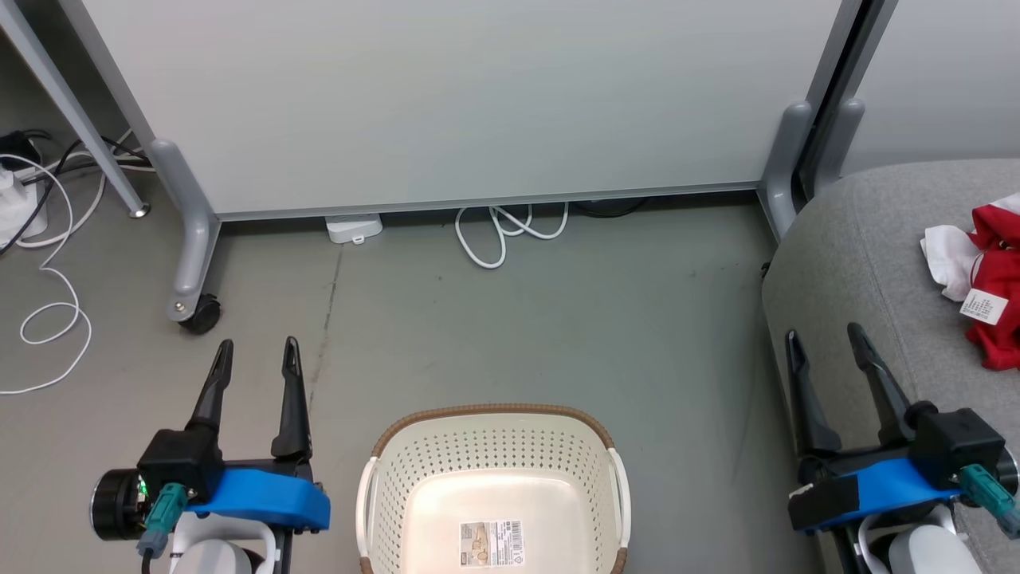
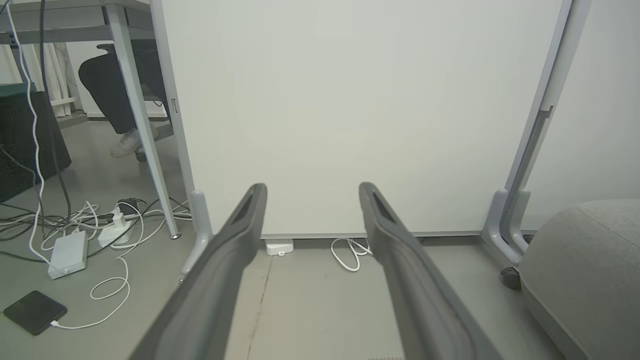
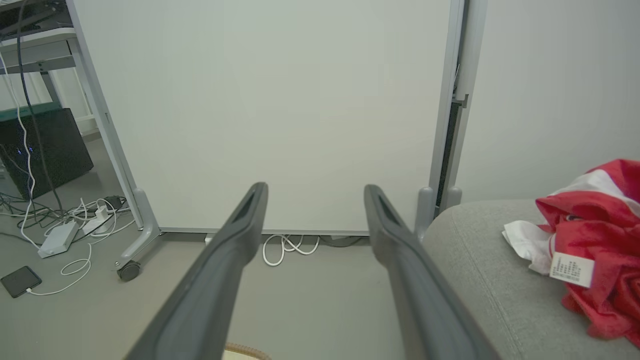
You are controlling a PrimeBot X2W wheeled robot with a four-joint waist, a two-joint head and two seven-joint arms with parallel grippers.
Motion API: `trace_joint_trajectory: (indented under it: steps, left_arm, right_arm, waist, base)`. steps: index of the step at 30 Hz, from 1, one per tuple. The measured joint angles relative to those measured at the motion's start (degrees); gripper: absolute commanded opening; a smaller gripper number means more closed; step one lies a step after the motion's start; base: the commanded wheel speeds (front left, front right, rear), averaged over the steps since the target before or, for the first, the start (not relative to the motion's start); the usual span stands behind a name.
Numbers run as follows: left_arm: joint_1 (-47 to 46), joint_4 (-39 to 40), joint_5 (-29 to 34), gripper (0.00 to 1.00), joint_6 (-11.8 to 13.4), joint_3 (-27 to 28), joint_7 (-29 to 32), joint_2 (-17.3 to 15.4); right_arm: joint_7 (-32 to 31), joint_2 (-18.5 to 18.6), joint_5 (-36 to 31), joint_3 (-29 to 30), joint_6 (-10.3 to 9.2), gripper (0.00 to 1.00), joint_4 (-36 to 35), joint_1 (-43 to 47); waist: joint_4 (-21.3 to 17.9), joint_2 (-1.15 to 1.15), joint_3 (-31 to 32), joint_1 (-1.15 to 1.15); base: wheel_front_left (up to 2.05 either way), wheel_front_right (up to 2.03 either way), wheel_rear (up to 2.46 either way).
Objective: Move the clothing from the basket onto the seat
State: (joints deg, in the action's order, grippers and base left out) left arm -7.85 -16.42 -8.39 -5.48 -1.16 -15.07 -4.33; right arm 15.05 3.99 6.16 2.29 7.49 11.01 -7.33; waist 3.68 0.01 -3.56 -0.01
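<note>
Clothing (image 1: pixel 998 239) on seat (image 1: pixel 861 263) (open floor (image 1: pixel 693 359) beside basket (image 1: pixel 494 456))

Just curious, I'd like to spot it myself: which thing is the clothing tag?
Look at the grey seat on the right. Red clothing lies on it; the tag is the small white rectangle with printed lines, unlike the plain white cloth beside it.

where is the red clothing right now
The clothing lies bunched on the seat at the head view's right edge, just beyond the right gripper and well to the right of the basket.
</note>
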Motion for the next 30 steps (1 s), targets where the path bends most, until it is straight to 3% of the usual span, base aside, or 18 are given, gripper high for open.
trace_joint_trajectory:
  steps: [20,21,26,30]
  left_arm:
    - [2.46,-2.33,2.27,1.00,-1.51,1.90,0.01,1.15]
    - [2.51,-2.48,2.43,0.00,-1.58,1.90,0.02,1.16]
    - [4.43,-5.01,1.79,0.00,-1.58,2.02,0.87,1.43]
    - [4.40,-5.23,-2.60,0.00,-1.58,2.56,2.43,1.44]
  right_arm:
    - [-0.01,-0.99,0.57,-0.22,0.00,1.00,3.83,1.66]
    - [-0.01,-1.00,0.55,-0.24,0.00,0.00,4.01,1.69]
    - [-0.73,-1.10,0.99,-0.15,0.00,0.00,6.57,2.49]
    - [-2.05,-1.12,5.45,0.32,0.00,0.00,6.84,2.53]
  waist:
    - [-0.20,0.00,1.40,0.01]
    - [-0.22,0.00,1.42,0.01]
    - [-0.27,0.00,1.46,0.01]
    - [-0.38,0.00,1.53,0.01]
  base:
    - [0.00,0.00,0.00]
    - [0.00,0.00,0.00]
    - [0.00,0.00,0.00]
    - [0.00,0.00,0.00]
